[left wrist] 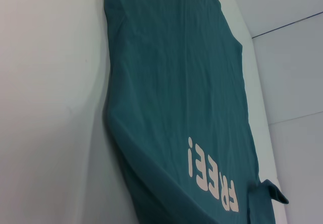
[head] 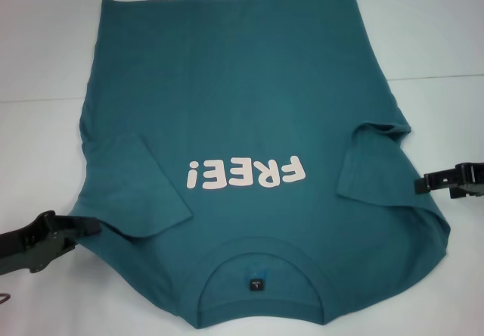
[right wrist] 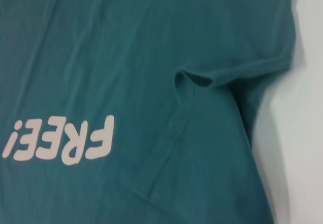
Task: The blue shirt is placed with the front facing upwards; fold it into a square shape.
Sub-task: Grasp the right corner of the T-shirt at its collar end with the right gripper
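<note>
The blue shirt point(head: 242, 101) lies flat on the white table, front up, with its collar point(head: 257, 264) nearest me and the pink "FREE!" print point(head: 246, 175) upside down. Both short sleeves are folded inward onto the chest, one on the left point(head: 140, 188) and one on the right point(head: 374, 166). My left gripper point(head: 89, 226) sits low at the shirt's left edge near the shoulder, its tip at the fabric. At the shirt's right edge, just outside the folded sleeve, is my right gripper point(head: 422, 184). The wrist views show only the shirt point(left wrist: 171, 72) point(right wrist: 151, 47) and table.
The white table point(head: 45, 124) extends to both sides of the shirt. A thin seam line point(head: 439, 77) crosses it toward the back. The shirt's hem reaches close to the far edge of the head view.
</note>
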`<action>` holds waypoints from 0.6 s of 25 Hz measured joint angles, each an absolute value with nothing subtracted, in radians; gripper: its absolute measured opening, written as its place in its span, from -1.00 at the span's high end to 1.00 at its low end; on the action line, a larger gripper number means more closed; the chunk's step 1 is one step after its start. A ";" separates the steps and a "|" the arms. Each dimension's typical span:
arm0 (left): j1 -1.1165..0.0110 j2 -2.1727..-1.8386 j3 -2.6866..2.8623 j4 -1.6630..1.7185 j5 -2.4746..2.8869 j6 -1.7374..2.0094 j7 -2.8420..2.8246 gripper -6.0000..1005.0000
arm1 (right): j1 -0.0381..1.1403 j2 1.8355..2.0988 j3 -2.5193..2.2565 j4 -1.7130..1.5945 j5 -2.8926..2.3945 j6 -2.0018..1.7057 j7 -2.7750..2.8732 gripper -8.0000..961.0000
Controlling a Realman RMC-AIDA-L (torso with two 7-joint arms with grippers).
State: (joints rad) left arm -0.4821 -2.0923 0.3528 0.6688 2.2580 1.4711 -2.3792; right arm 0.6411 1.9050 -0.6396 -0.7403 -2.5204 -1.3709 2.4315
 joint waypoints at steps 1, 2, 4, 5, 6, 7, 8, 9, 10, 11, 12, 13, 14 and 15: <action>-0.482 -2.092 0.353 0.669 2.258 1.471 -2.379 0.88 | 0.642 1.905 -0.640 -0.740 -2.515 -1.368 2.431 -0.73; -0.481 -2.092 0.353 0.669 2.258 1.471 -2.379 0.88 | 0.642 1.905 -0.640 -0.740 -2.513 -1.364 2.430 -0.73; -0.480 -2.092 0.351 0.669 2.258 1.471 -2.379 0.88 | 0.644 1.906 -0.640 -0.741 -2.512 -1.351 2.430 -0.73; -0.479 -2.092 0.351 0.669 2.258 1.471 -2.379 0.88 | 0.644 1.907 -0.639 -0.741 -2.510 -1.342 2.430 -0.73; -0.479 -2.092 0.350 0.669 2.258 1.471 -2.379 0.88 | 0.644 1.909 -0.639 -0.741 -2.508 -1.331 2.430 -0.73; -0.479 -2.092 0.350 0.669 2.258 1.471 -2.379 0.88 | 0.644 1.910 -0.639 -0.741 -2.508 -1.321 2.430 -0.73; -0.480 -2.092 0.351 0.669 2.258 1.471 -2.378 0.88 | 0.644 1.913 -0.641 -0.740 -2.508 -1.313 2.430 -0.73; -0.480 -2.092 0.351 0.669 2.258 1.470 -2.378 0.88 | 0.645 1.914 -0.643 -0.739 -2.508 -1.306 2.430 -0.73; -0.481 -2.092 0.352 0.669 2.258 1.470 -2.378 0.88 | 0.645 1.915 -0.644 -0.737 -2.508 -1.300 2.429 -0.73; -0.481 -2.092 0.353 0.669 2.258 1.470 -2.379 0.88 | 0.645 1.916 -0.645 -0.736 -2.509 -1.294 2.428 -0.73; -0.482 -2.092 0.353 0.669 2.258 1.470 -2.379 0.88 | 0.645 1.918 -0.645 -0.736 -2.508 -1.286 2.425 -0.73; -0.482 -2.092 0.353 0.669 2.258 1.470 -2.379 0.88 | 0.645 1.920 -0.644 -0.737 -2.505 -1.280 2.421 -0.73; -0.482 -2.092 0.353 0.669 2.258 1.470 -2.379 0.88 | 0.645 1.922 -0.642 -0.737 -2.501 -1.274 2.416 -0.73; -0.482 -2.092 0.352 0.669 2.258 1.470 -2.379 0.88 | 0.644 1.924 -0.640 -0.738 -2.496 -1.266 2.409 -0.73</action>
State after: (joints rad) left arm -0.4817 -2.0924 0.3520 0.6688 2.2580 1.4697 -2.3786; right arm 0.6439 1.9243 -0.6404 -0.7379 -2.4961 -1.2659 2.4088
